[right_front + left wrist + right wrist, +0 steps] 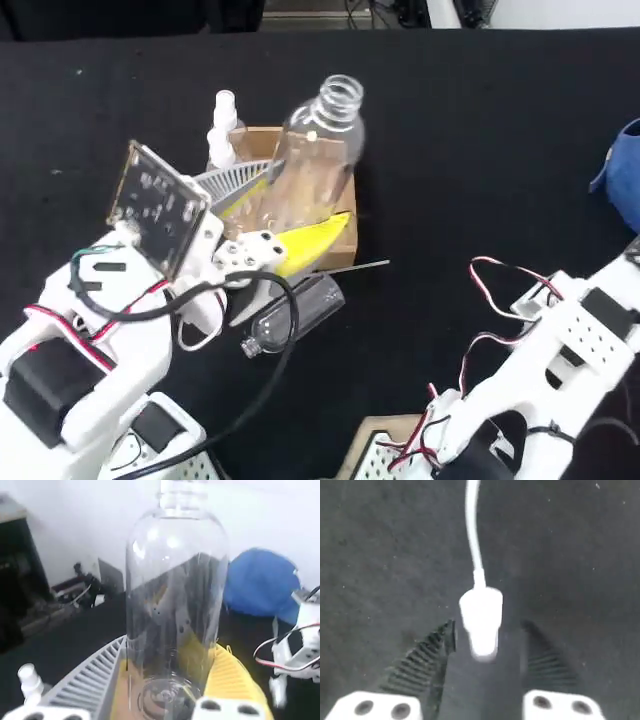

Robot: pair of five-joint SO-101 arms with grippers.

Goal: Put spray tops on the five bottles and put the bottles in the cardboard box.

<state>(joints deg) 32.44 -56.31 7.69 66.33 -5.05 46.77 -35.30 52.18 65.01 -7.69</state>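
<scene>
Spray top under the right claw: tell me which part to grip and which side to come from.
Grip the stubby white head of the spray top, not its thin tube, which is probably too slim to hold firmly. Come straight down from above, one finger on each side of the head. It lies flat on the black table with the tube trailing away, and the open right claw straddles it.

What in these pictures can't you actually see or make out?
Inside of the cardboard box: high view, covered by the left gripper and its bottle.
That bottle's mouth: left wrist view, cut off at the top edge.
The blue object: high view, cut off at the right edge, unidentifiable.
</scene>
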